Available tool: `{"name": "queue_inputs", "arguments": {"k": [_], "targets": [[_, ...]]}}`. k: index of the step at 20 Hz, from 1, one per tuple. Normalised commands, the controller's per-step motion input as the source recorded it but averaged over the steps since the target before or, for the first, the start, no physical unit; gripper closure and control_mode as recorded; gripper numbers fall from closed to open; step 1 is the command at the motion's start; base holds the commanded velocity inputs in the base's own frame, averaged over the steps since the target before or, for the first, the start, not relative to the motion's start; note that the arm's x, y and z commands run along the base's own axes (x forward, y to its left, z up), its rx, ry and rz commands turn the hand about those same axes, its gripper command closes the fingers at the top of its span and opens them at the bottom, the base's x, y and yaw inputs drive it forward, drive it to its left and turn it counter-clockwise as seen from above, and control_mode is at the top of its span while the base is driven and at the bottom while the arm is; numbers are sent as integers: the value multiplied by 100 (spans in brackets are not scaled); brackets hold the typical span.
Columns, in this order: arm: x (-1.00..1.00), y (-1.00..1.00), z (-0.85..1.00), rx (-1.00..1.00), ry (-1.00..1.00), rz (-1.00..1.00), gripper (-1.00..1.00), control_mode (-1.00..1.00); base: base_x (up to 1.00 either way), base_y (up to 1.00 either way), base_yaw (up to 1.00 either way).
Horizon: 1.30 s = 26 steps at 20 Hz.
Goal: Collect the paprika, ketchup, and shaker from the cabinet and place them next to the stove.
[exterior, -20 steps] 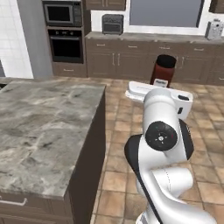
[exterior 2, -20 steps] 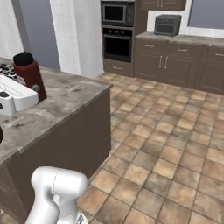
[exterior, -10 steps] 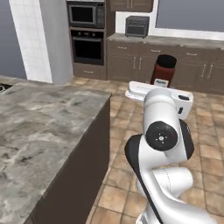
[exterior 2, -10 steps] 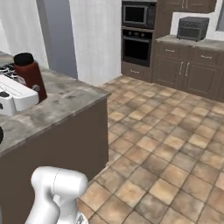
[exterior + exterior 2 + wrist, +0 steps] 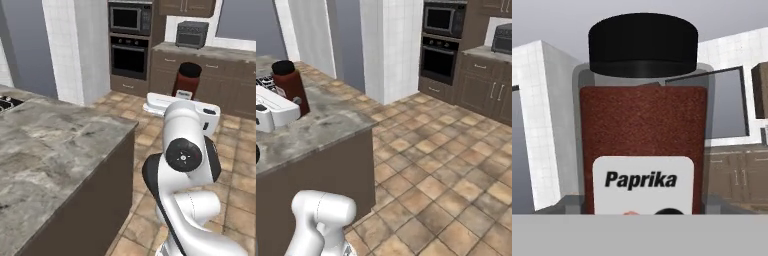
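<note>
Carrying the paprika [image 5: 643,125] upright, claw pinching its base, jar riding above the floor right of the counter [image 5: 55,150]. Stove corner at 9 o'clock in the left base view; next comes turning further left toward it.

paprika [image 5: 643,135] base cut off below its label, gripper [image 5: 185,102] fingertips hidden behind the arm

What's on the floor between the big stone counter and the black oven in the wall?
Nothing: just bare brown floor tiles between the counter and the oven, in the right base view.
</note>
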Motion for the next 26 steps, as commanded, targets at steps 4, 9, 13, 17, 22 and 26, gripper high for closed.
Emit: {"name": "queue_inputs", "arguments": {"k": [4,9,13,17,22,26], "targets": [[0,0,0,0,0,0,100,100,57,-64,38],[0,0,0,0,0,0,100,100,47,-65,40],[0,0,0,0,0,0,100,100,40,-61,43],[0,0,0,0,0,0,100,100,38,-60,44],[0,0,0,0,0,0,100,100,37,-62,44],[0,0,0,0,0,0,100,100,37,-63,43]]}}
